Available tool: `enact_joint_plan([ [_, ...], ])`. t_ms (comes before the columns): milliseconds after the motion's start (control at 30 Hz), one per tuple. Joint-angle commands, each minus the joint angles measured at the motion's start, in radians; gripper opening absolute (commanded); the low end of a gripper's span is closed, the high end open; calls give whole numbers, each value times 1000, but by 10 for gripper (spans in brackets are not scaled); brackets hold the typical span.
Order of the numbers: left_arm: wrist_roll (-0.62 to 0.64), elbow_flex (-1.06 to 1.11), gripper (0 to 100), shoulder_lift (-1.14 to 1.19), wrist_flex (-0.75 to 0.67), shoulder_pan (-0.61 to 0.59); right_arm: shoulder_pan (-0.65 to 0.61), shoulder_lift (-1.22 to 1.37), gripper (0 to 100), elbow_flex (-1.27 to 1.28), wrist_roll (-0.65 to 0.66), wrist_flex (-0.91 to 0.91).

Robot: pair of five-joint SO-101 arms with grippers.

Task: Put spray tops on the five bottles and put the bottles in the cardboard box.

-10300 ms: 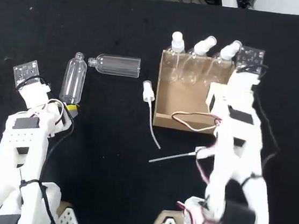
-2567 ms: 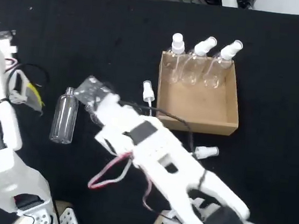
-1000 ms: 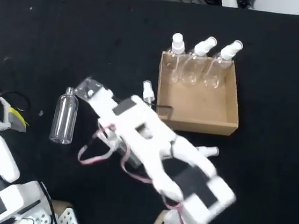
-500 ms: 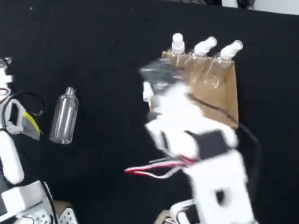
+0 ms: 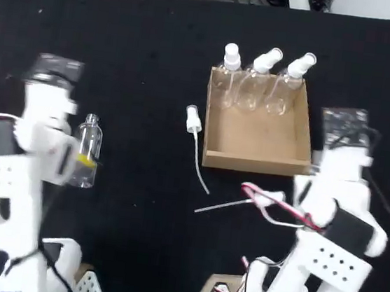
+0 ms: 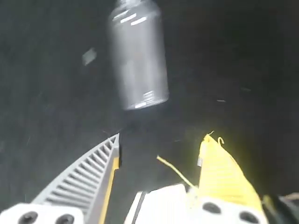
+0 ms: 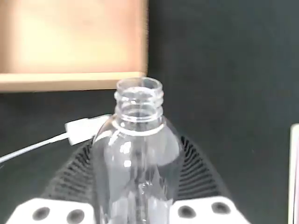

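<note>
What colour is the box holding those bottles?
The box is plain brown, clearest in the high view.

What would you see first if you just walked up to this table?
The cardboard box, with three sprayer-topped bottles lined along its far wall. Next, the right pincer gripping a topless bottle near the box, while the open left pincer sits just short of another bare bottle lying on the black table.

No writing I can make out anywhere: the cardboard box point(image 5: 253, 164) has plain walls, and the clear bottle point(image 7: 138, 154) between the right gripper's point(image 7: 138, 145) jaws carries no legible label.
</note>
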Motion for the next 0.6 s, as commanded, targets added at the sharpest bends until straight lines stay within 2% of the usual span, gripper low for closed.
enact_joint_plan([
  [0,58,-10,267,-52,9,380,160,-21,10,24,60,-98],
  [133,97,-7,267,-52,-15,674,325,-21,11,61,107,-170],
  [233,126,-5,267,-52,-104,831,422,-19,11,88,133,-226],
  [367,130,13,267,-25,-207,917,505,-19,11,114,192,-265],
  [567,129,5,267,178,-292,958,559,-18,11,116,204,-296],
])
